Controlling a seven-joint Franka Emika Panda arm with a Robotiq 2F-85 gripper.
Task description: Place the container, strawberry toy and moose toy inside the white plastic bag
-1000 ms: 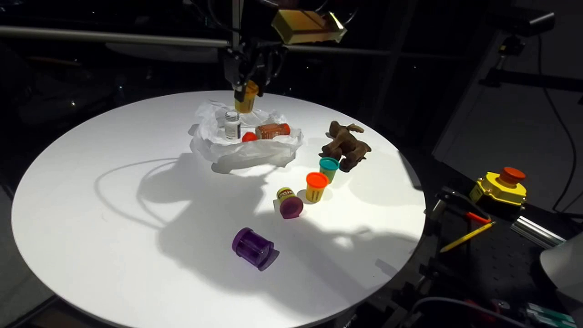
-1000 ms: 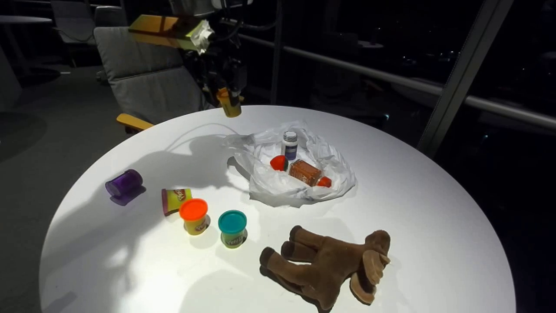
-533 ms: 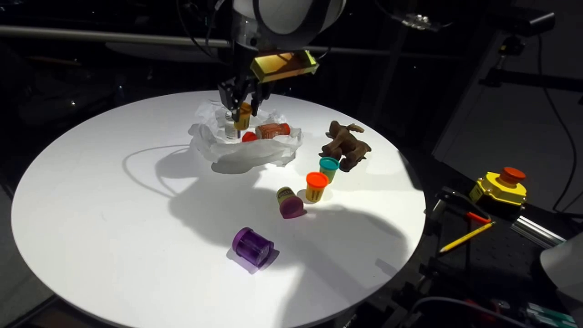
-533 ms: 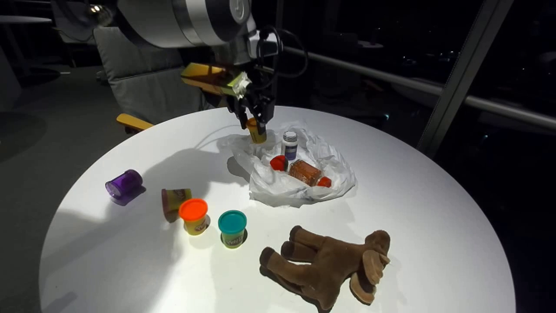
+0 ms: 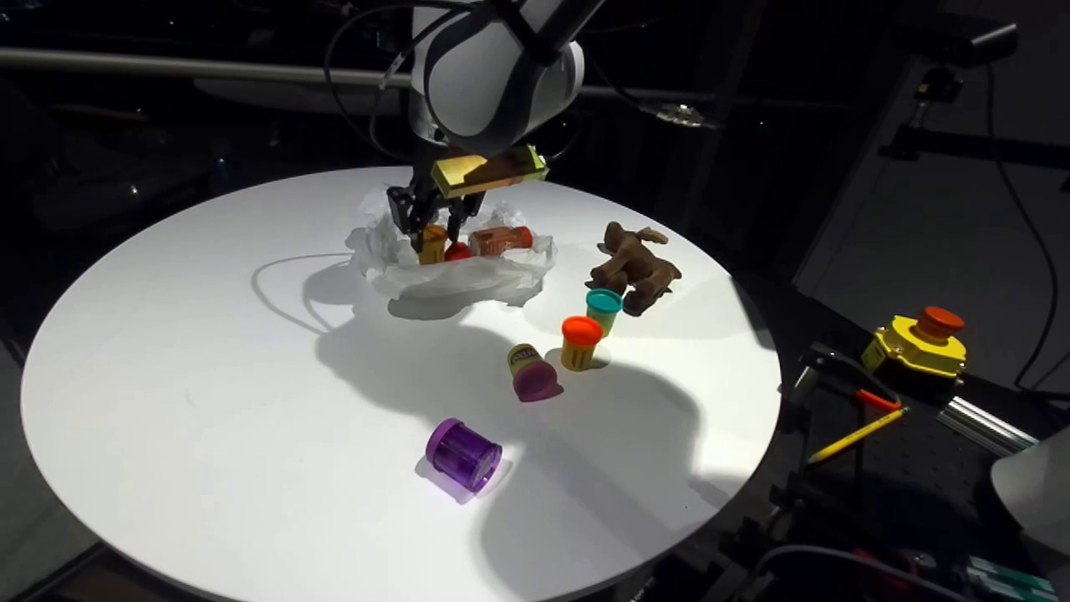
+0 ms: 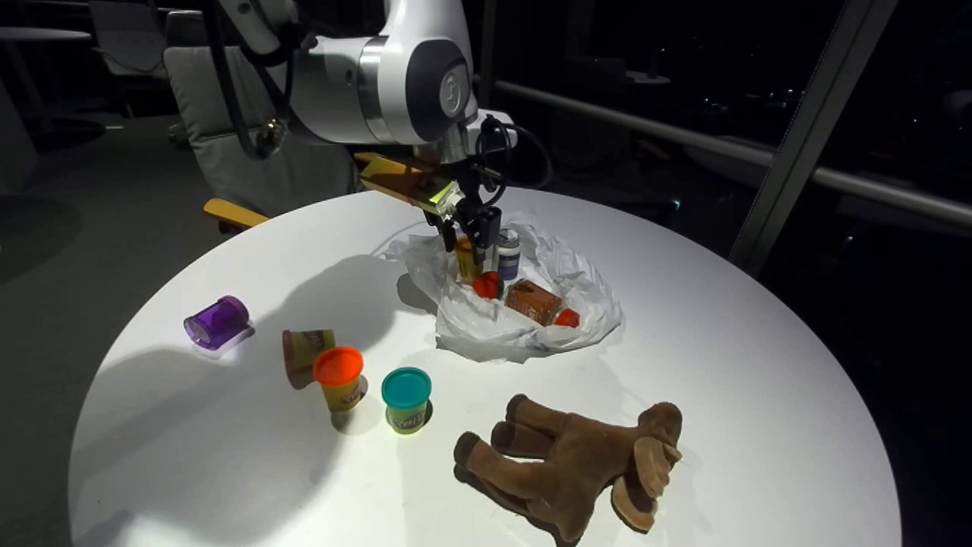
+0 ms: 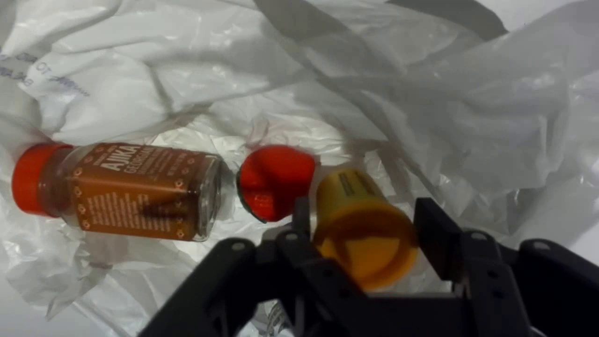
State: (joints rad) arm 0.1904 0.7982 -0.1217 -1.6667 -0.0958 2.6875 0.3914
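Since the earlier frames, the pincer (image 7: 362, 206) and the yellow container (image 7: 364, 229) have come down into the white plastic bag (image 6: 493, 334), right beside the red strawberry toy (image 7: 278, 180). The fingers (image 7: 437, 238) flank the lid-up container; whether they grip it cannot be told, nor whether its base touches the plastic. The pincer hides part of the white bottle (image 6: 509, 258) in an exterior view. The bag is thin and crumpled, with raised, uneven sides. Soft and plush, the brown moose toy (image 6: 581, 456) lies outside it, near the round edge of the bench (image 6: 721, 342); bench surface spreads wide toward the purple cylinder (image 5: 465, 456).
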